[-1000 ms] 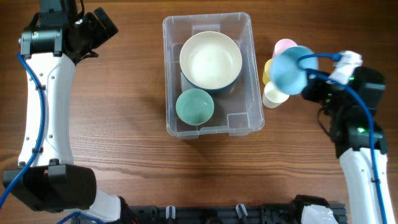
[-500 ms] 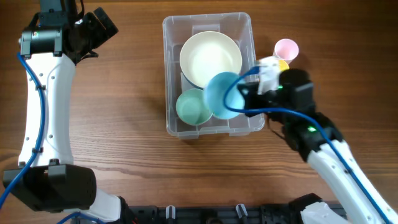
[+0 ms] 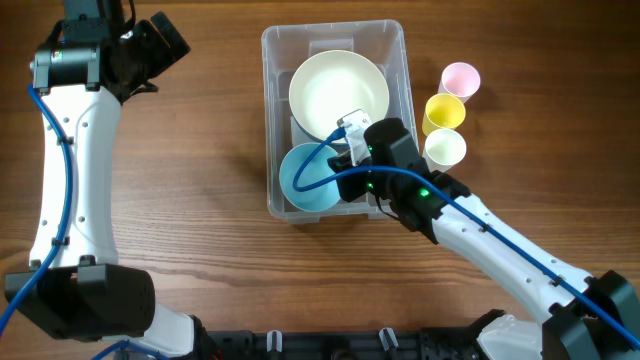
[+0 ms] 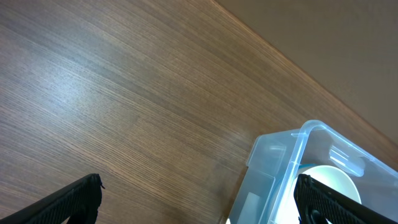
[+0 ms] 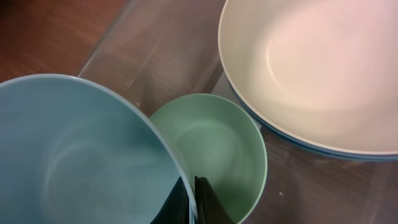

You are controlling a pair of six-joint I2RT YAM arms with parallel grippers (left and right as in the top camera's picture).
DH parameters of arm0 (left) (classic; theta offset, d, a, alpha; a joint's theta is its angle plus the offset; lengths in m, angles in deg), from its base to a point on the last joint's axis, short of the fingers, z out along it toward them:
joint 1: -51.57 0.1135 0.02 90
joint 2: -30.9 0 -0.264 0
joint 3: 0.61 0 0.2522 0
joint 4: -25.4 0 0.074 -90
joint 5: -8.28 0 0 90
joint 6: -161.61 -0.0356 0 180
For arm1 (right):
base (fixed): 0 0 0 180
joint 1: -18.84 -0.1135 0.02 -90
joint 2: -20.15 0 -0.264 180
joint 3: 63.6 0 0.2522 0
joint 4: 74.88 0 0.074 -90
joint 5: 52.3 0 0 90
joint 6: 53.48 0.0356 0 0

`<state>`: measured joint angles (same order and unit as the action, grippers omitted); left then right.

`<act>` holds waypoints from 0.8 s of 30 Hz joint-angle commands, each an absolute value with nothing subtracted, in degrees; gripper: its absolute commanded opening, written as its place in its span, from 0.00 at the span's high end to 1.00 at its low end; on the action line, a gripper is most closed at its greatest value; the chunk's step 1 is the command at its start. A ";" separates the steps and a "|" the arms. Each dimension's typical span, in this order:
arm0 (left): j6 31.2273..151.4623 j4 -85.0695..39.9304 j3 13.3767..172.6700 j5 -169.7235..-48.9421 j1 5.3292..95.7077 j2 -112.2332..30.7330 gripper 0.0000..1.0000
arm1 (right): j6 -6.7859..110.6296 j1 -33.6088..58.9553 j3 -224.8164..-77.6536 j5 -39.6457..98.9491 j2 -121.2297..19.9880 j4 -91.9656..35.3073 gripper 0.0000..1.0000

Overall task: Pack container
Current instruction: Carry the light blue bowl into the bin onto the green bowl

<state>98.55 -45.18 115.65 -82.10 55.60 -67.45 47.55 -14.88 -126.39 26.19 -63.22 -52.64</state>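
Observation:
The clear plastic container stands at mid table; its corner shows in the left wrist view. Inside it lie a large cream bowl and a small green bowl, hidden in the overhead view. My right gripper is shut on the rim of a light blue bowl and holds it over the green bowl at the container's near end. My left gripper is open and empty above bare table, left of the container.
Three cups stand in a row right of the container: pink, yellow and cream. My left arm runs along the table's left side. My right arm crosses the near right of the table.
My right gripper carried the light blue bowl leftward from beside the cups to over the container's near end, now covering the green bowl. The left arm has not moved.

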 commanded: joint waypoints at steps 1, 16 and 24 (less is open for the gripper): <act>99.09 -45.20 116.28 -82.73 55.86 -66.18 0.00 | 47.16 -15.45 -127.29 28.94 -63.55 -53.08 0.96; 99.09 -45.20 116.28 -82.73 55.86 -66.18 0.00 | 47.20 -15.42 -127.29 35.35 -63.55 -55.11 0.96; 99.09 -45.20 116.28 -82.73 55.86 -66.18 0.00 | 47.05 -15.42 -127.29 35.35 -63.55 -56.27 0.42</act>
